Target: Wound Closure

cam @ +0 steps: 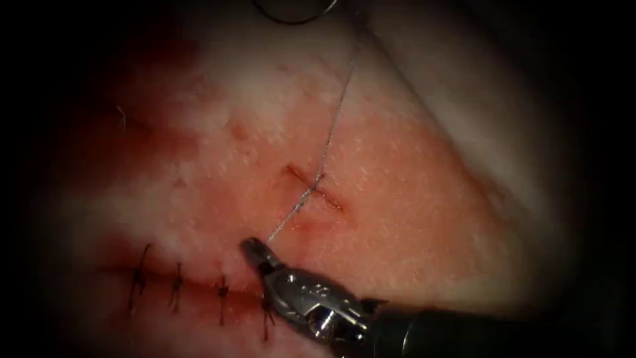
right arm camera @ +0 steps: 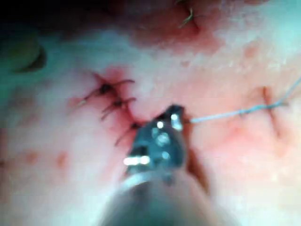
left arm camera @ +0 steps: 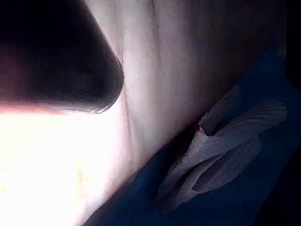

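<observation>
Pale thread: a fine grey thread (cam: 329, 142) runs taut from my right tool's tip up across the small cut and on toward the needle at the upper edge of the endoscope view; it sits straight, I judge, because I am holding tension on it
My right tool (cam: 257, 253): it comes in from the lower right, jaws closed on the thread's near end, just below the small cut and just above the stitched wound; I judge I grip close to the tissue so the pull stays low and in line with the stitch
Right wrist view: the same jaws (right arm camera: 173, 118) pinch the thread (right arm camera: 221, 114), which leads away to the cut (right arm camera: 269, 110)
Small cut (cam: 315, 188): a short reddish slit in the middle of the tissue (cam: 411, 219); the thread crosses it at about its middle, passing through the tissue there
Needle (cam: 291, 13): a dark curve at the top edge, well apart from my jaws, held by neither tool that I can see, and not in the tissue as far as I can tell
Older stitches (cam: 177, 286): a row of dark knotted stitches closes a longer wound at lower left, with red fluid (cam: 119, 265) around it
My left tool: its jaws cannot be made out; its wrist view gives tissue (left arm camera: 164, 70) and blue drape (left arm camera: 263, 188) with white gauze (left arm camera: 230, 146)
</observation>
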`<state>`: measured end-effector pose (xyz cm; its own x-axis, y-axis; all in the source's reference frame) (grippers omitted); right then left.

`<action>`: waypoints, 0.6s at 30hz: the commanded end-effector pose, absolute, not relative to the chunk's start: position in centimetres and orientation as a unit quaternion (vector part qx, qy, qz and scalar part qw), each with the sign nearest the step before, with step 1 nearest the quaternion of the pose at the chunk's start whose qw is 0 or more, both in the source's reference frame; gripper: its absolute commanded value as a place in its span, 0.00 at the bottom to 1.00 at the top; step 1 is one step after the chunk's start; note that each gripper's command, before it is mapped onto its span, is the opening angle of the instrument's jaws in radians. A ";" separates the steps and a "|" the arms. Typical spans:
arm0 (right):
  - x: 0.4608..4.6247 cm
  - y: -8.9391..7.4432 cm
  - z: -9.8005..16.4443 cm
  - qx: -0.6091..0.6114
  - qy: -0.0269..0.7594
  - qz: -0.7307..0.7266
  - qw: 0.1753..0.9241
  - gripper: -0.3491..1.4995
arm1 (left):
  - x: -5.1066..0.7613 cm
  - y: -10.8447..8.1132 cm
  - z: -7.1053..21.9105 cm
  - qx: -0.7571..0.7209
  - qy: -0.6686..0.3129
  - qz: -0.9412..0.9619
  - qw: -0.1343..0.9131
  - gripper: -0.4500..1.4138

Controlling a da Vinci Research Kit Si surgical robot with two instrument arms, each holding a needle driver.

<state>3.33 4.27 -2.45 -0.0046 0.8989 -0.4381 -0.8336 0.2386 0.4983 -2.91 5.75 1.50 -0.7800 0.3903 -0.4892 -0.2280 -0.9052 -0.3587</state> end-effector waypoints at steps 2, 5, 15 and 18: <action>3.50 4.1 -2.4 0.062 0.351 0.605 0.712 0.00 | -2.95 5.8 1.4 -0.285 -0.138 0.932 0.173 0.05; 3.61 4.0 -2.5 0.072 0.352 0.596 0.718 0.00 | -3.06 5.9 1.5 -0.287 -0.134 0.932 0.177 0.05; 3.76 3.9 -2.5 0.083 0.341 0.581 0.734 0.00 | -3.19 6.0 1.7 -0.284 -0.125 0.932 0.187 0.05; 3.69 3.8 -2.5 0.087 0.339 0.581 0.735 0.00 | -3.28 6.1 1.8 -0.284 -0.120 0.932 0.192 0.05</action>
<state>3.67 3.87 -2.55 0.0958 0.9113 -0.4004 -0.7937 0.3127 0.5218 -3.24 6.06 1.79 -0.7659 0.4279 -0.4800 -0.2934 -0.8967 -0.3313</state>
